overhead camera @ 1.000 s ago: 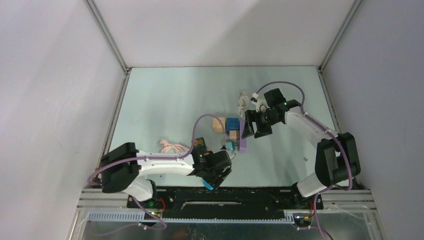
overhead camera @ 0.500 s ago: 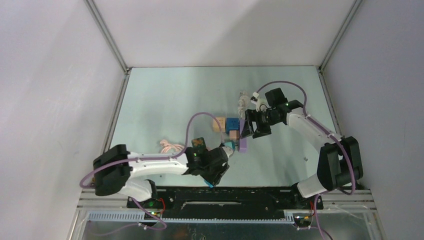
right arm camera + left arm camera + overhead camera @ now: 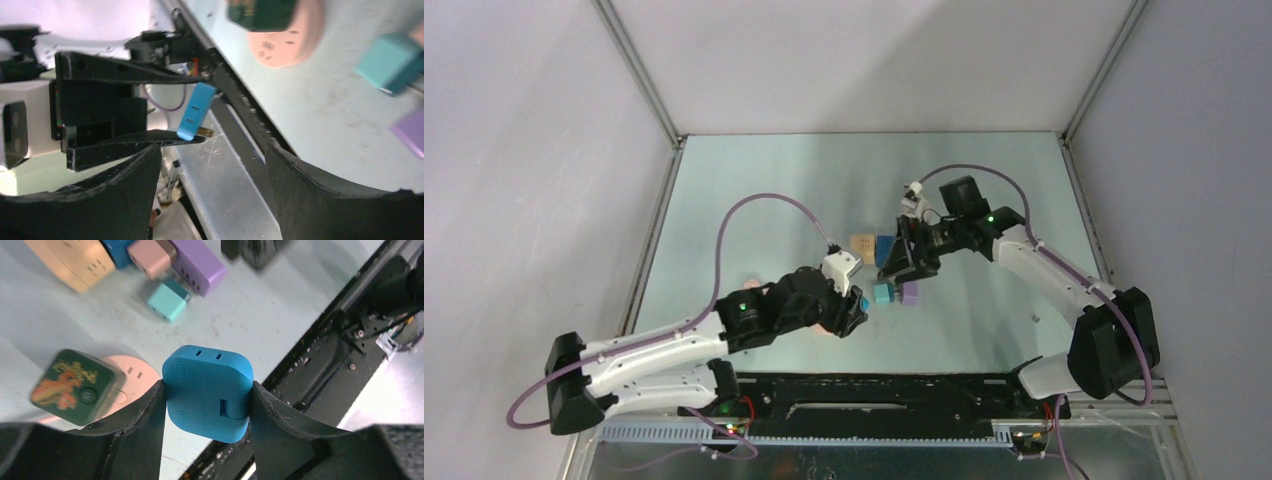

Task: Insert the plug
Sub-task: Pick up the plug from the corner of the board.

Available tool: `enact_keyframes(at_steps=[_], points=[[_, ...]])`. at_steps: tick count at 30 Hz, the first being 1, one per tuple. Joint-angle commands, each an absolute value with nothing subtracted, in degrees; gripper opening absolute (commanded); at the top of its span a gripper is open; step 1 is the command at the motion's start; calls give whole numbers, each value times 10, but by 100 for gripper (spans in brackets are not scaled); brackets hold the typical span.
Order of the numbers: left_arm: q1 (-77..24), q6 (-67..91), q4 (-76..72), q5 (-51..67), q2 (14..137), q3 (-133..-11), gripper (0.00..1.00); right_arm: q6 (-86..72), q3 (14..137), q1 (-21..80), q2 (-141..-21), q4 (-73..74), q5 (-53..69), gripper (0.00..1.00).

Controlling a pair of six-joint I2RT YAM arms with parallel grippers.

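Observation:
My left gripper (image 3: 207, 383) is shut on a flat blue plug (image 3: 207, 390) with two slots on its top edge, held above the table. In the top view the left gripper (image 3: 852, 306) hangs beside the teal cube adapter (image 3: 883, 293). Below it lie a round pink socket (image 3: 131, 377) carrying a green adapter (image 3: 75, 385). The purple power strip (image 3: 197, 265) lies beyond, with a pink adapter (image 3: 150, 257) beside it. My right gripper (image 3: 896, 268) hovers over the purple strip (image 3: 911, 293), open and empty (image 3: 212, 165). The right wrist view shows the blue plug (image 3: 196, 111) with brass prongs.
A beige block (image 3: 862, 245) and a blue block (image 3: 887, 247) sit behind the teal cube. A white plug (image 3: 913, 195) lies farther back. The black base rail (image 3: 874, 390) runs along the near edge. Metal frame walls bound the table left and right.
My left arm has swung away from the near edge toward the socket cluster, carrying the blue plug. My right gripper has shifted left over the purple strip.

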State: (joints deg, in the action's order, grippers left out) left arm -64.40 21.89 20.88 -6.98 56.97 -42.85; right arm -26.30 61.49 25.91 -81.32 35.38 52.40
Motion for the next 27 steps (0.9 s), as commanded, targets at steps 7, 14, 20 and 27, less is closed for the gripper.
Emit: enact_keyframes(at_steps=[7, 14, 20, 27], points=[[-626, 121, 222, -148, 590, -510, 46, -349, 691, 376, -867, 289, 599, 71], [-625, 109, 204, -144, 599, -528, 46, -296, 736, 393, -909, 377, 540, 69], [-624, 107, 207, -154, 601, -537, 46, -304, 745, 398, -934, 361, 554, 40], [-614, 109, 205, -141, 597, -537, 78, -260, 745, 376, -923, 376, 561, 0]])
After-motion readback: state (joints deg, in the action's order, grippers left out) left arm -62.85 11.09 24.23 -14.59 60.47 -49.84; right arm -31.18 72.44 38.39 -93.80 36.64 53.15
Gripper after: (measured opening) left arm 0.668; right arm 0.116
